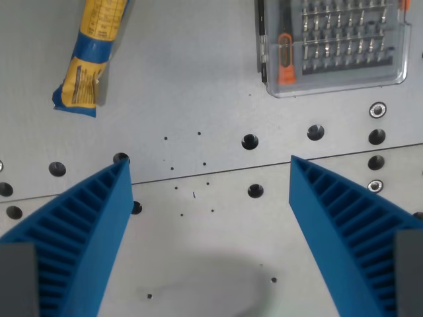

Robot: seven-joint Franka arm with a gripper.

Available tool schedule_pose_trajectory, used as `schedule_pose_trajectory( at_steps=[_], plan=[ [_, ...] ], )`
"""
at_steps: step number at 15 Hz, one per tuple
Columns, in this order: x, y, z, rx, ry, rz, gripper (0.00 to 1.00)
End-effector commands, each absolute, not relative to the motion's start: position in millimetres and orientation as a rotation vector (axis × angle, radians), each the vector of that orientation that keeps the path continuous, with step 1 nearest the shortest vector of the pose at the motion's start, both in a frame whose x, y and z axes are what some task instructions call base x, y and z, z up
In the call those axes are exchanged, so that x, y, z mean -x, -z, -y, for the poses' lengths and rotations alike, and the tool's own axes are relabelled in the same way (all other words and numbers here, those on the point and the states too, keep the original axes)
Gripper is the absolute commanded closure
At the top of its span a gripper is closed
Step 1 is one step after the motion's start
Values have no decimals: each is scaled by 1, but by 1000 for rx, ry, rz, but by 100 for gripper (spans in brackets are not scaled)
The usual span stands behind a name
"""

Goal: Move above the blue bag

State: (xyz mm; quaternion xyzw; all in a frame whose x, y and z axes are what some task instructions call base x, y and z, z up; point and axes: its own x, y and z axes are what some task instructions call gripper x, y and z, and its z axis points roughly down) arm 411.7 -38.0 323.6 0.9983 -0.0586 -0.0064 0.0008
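The blue bag point(91, 56) is a blue and yellow snack packet lying at the wrist view's upper left, its top cut off by the frame edge. My gripper point(208, 165) is open, with two ribbed blue fingers point(79, 231) rising from the bottom corners and nothing between them. The bag lies ahead of and to the left of the left finger's tip, well apart from it. Only bare grey tabletop shows between the fingers.
A clear plastic case of screwdriver bits point(334, 46) with an orange-handled driver sits at the upper right. The grey metal table point(198, 86) has rows of round holes and a seam running across the middle.
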Motion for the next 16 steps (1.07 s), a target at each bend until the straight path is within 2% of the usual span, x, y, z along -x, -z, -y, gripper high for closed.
schedule_pose_trajectory(
  at_steps=[1,16],
  plan=[
    [-416,-317,31,-3119,-26,304,0],
    [-437,-255,-1,-3077,-113,635,0]
  ],
)
